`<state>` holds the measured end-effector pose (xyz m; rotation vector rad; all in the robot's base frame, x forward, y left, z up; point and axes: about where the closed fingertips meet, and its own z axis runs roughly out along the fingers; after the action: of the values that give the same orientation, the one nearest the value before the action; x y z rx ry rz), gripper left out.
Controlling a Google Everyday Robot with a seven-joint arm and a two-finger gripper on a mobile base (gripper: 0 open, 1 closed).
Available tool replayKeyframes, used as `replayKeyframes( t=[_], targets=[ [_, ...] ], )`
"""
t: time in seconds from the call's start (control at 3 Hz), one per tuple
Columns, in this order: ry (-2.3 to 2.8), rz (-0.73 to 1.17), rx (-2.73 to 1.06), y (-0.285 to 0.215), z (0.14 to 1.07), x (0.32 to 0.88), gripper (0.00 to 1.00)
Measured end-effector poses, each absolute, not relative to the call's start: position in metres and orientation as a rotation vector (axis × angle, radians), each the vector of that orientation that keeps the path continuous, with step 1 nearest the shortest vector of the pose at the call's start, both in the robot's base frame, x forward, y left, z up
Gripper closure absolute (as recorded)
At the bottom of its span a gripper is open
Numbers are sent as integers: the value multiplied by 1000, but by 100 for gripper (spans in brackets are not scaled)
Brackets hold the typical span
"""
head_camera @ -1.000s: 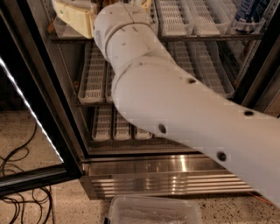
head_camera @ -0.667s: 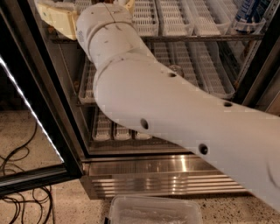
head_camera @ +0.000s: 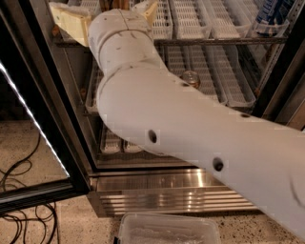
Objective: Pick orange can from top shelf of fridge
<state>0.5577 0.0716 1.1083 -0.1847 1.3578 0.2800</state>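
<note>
My gripper (head_camera: 110,13) is at the far left of the top shelf (head_camera: 224,41) inside the fridge (head_camera: 167,193). My arm partly covers it, but it is fully open and holds nothing; I cannot tell where the orange can is.

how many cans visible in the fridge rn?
At least 2: a blue can at the right of the top shelf, and one on the middle rack, just above the arm, which may hide more. Gripper is upper left, by the upper rack.

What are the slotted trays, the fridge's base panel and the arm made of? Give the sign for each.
Trays: likely plastic, matte white, moulded slots. Base panel: brushed stainless steel, streaky reflections. Arm: probably smooth white plastic shell; its gripper is at the top shelf.
</note>
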Motion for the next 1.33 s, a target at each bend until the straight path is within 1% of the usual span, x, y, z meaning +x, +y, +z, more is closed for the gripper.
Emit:
replayKeyframes(
  t=[0.33, 1.0, 1.33],
  targets=[
    [1412, 239, -132, 57, 1093, 565, 0],
    [1504, 201, -119, 56, 1063, 596, 0],
    [1521, 146, -146, 59, 1059, 612, 4]
  ],
)
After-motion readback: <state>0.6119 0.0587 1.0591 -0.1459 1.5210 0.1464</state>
